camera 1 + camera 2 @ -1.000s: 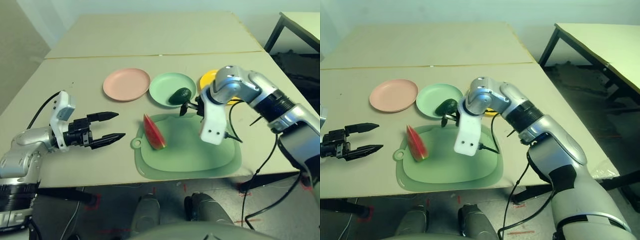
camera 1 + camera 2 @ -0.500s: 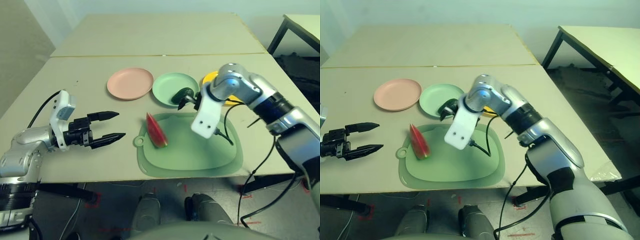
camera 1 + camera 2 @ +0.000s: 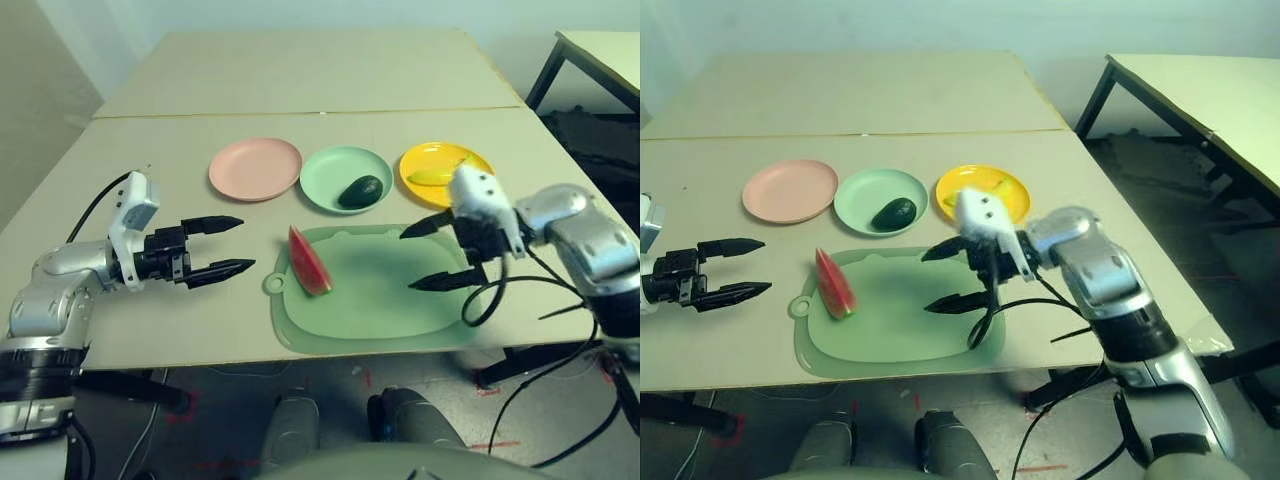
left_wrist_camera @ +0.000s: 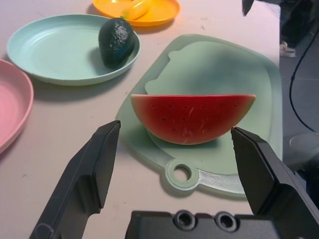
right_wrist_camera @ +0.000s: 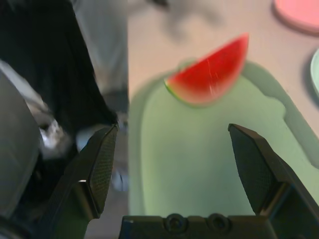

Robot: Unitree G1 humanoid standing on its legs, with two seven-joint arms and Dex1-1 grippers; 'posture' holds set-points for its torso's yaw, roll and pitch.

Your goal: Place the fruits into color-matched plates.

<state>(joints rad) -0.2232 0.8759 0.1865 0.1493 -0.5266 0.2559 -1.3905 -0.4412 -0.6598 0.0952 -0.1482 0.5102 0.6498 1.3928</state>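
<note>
Looking down from the head views: the avocado (image 3: 360, 191) sits in the green plate (image 3: 322, 177) and the banana (image 3: 437, 176) in the yellow plate (image 3: 471, 161), so two colours look matched already. The pink plate (image 3: 255, 168) is bare, and the watermelon wedge (image 3: 308, 262) stands on its rind at the handle end of the cutting mat (image 3: 390, 300). The left gripper (image 3: 222, 245) hovers empty with its fingers wide apart, tips aimed at the wedge from the pink-plate side; I judge it is the one lined up for the pick, being nearer both wedge and plate. The right gripper (image 3: 436, 254) also hangs empty and spread over the mat's other end, pointing back toward the wedge.

Left wrist view: the wedge (image 4: 193, 118) lies squarely between and beyond the two fingers (image 4: 87, 172), red face toward the camera, not touched. The pink plate's (image 4: 12, 107) rim is cut off at the frame edge.

Right wrist view: the wedge (image 5: 211, 71) shows ahead of the open fingers (image 5: 254, 167), well apart from them. This view is smeared; the dark mass beside one finger cannot be made out.
</note>
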